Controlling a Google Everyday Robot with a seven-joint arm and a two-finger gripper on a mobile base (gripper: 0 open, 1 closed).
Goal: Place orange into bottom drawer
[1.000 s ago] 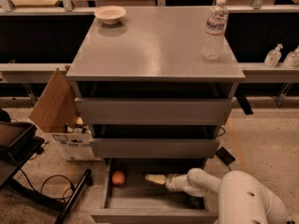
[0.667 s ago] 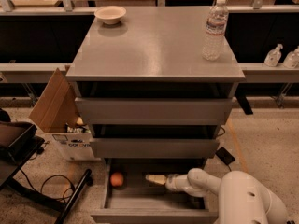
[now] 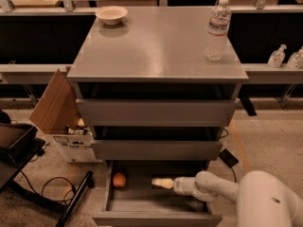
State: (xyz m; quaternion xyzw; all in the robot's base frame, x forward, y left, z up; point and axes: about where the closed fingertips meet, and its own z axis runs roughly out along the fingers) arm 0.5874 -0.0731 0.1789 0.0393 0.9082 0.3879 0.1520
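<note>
Orange against grey metal, the orange sits at the left end of your open bottom drawer, and to its right, not touching it, your gripper reaches in, its jaws wide open.

The grey cabinet's flat top carries a cream bowl at its far left corner and a clear water bottle upright near the far right edge, the two well apart. Below, the bottom drawer stands open. The orange rests at its left side, and the gripper is inside the drawer to the orange's right, apart from it. On the speckled floor left of the cabinet sit an open cardboard box and black cables.
</note>
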